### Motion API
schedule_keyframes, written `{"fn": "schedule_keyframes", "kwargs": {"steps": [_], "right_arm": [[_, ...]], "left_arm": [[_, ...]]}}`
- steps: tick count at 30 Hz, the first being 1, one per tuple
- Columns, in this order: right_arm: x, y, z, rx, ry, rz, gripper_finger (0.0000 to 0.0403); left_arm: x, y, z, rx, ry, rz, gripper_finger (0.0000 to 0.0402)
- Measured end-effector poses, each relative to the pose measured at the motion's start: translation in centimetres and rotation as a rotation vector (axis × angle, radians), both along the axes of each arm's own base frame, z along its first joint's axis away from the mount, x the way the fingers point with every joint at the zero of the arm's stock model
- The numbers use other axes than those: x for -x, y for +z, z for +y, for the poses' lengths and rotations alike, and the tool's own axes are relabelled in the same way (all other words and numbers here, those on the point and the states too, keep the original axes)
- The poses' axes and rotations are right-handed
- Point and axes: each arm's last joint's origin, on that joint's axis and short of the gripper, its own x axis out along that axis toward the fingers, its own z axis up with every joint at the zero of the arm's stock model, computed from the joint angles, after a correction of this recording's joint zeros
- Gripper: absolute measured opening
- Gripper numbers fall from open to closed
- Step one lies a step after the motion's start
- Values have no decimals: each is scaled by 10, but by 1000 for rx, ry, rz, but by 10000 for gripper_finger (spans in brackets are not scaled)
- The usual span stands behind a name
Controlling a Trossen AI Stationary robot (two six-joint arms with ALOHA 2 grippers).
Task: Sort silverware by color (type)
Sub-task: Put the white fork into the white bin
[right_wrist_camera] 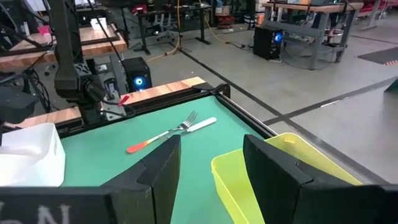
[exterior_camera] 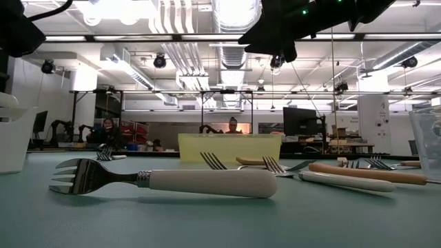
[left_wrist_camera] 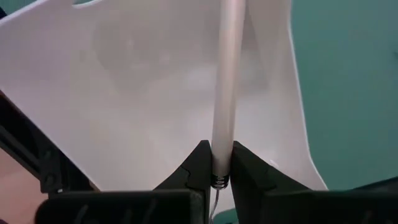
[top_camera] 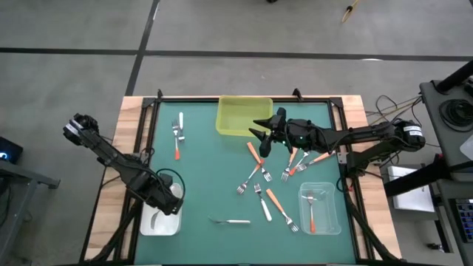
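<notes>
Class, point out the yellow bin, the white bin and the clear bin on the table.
yellow bin (top_camera: 238,118), high view, its inside floor.
white bin (top_camera: 155,222), high view, its bare floor.
clear bin (top_camera: 330,214), high view, its bare floor beside the fork.

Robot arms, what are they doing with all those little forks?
They are sorting forks by handle colour. The left gripper is shut on a white-handled fork, holding it over the white bin at the table's front left. The right gripper hangs open beside the yellow bin and holds nothing. One red-orange fork lies in the clear bin. More forks, like the loose white one, lie on the green mat.
</notes>
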Motion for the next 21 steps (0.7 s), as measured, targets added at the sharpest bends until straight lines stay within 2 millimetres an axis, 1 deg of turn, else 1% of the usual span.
{"fn": "schedule_keyframes", "kwargs": {"steps": [11,21], "right_arm": [[0,0,0,7,1,3,167],[0,0,0,12,2,5,167]], "left_arm": [[1,-28,1,43,-5,-48,21],[4,-38,3,40,6,-47,27]]}}
